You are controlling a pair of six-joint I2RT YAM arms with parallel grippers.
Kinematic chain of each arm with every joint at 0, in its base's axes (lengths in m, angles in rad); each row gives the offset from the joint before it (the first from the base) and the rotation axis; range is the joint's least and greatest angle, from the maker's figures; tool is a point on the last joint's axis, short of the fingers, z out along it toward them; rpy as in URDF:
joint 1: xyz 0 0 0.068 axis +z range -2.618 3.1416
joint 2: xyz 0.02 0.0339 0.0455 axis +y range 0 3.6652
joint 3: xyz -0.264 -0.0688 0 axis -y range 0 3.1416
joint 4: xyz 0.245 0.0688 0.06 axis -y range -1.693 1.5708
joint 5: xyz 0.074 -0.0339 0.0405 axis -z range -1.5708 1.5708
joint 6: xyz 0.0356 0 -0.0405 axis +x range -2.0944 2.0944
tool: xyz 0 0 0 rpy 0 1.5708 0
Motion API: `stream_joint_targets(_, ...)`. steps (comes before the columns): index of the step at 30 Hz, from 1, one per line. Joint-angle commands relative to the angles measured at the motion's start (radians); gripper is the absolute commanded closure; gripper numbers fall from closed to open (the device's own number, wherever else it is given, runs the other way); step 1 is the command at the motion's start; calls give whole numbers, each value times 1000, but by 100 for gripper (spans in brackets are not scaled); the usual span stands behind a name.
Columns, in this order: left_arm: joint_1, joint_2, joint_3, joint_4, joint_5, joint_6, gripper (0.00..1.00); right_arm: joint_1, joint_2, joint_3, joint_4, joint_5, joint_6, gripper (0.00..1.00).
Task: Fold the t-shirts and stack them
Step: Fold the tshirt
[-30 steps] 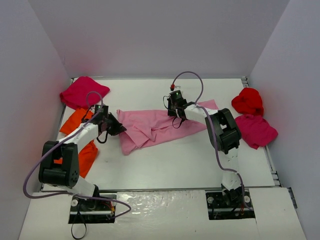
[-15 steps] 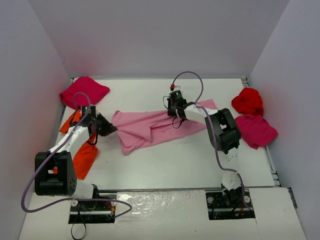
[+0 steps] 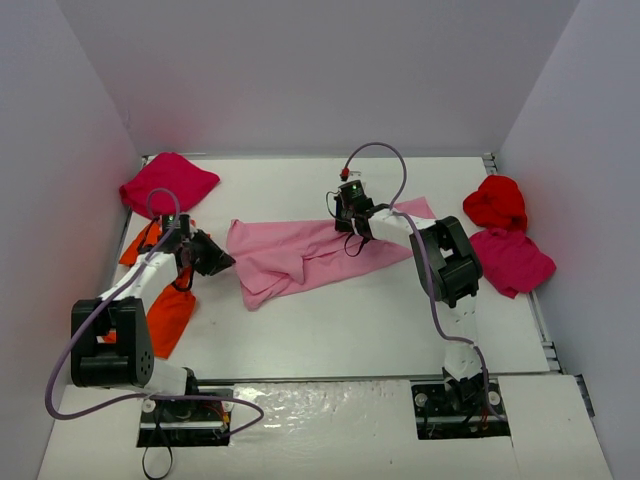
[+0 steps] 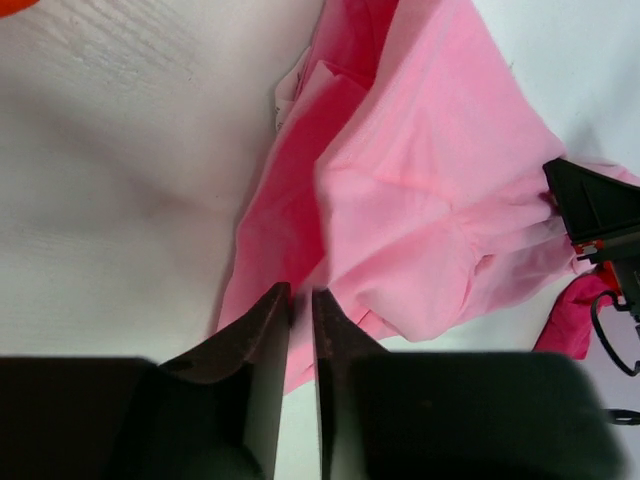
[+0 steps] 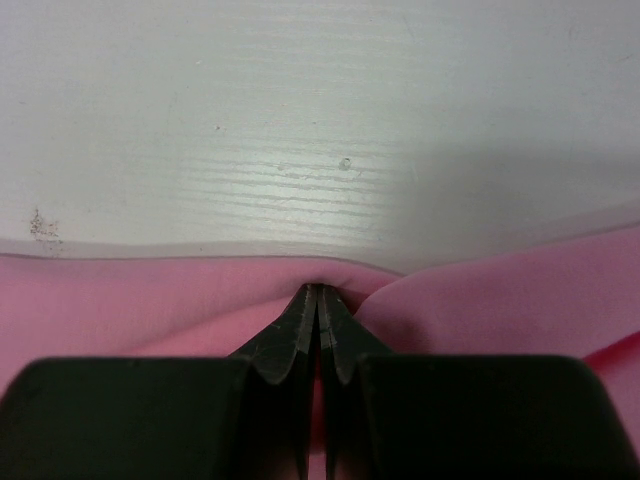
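Observation:
The light pink t-shirt point(image 3: 300, 255) lies stretched crosswise over the middle of the table. My right gripper point(image 3: 346, 226) is shut on its far edge, and the pinched pink fold point(image 5: 320, 283) shows at my fingertips. At the shirt's left edge sits my left gripper point(image 3: 226, 262), its jaws a narrow slit apart. Pink cloth point(image 4: 420, 200) lies just past those tips point(image 4: 302, 290), and whether any is still caught between them I cannot tell. Other t-shirts lie around: a magenta one point(image 3: 168, 182), two orange ones point(image 3: 150, 240) point(image 3: 168, 315), a red one point(image 3: 495, 202) and another magenta one point(image 3: 512, 260).
White walls close in the table point(image 3: 400, 330) at the back and on both sides. The piled shirts sit along the left and right edges. My right arm's elbow point(image 3: 445, 262) hangs over the table's right half.
My left gripper has moved slightly left at the pink shirt's end. Its jaws have since parted a little. The right gripper has held still.

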Motion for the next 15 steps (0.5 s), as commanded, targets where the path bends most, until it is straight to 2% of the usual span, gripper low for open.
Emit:
stream_joint_targets(1, 11, -21, 12, 23, 9, 22, 76, -15, 116, -67, -221, 22, -24, 100)
stream_joint_targets(3, 11, -34, 17, 18, 16, 27, 61, -15, 117, -67, -221, 23, -24, 100)
stream_joint_targets(6, 11, -63, 21, 9, 21, 29, 33, -16, 116, -66, -221, 23, -24, 100)
stream_joint_targets(7, 11, -79, 23, 5, 25, 29, 29, -17, 116, -66, -221, 23, -24, 100)
stream_joint_targets(15, 5, -159, -37, 52, 136, -33, 30, -15, 109, -66, -221, 4, -18, 100)
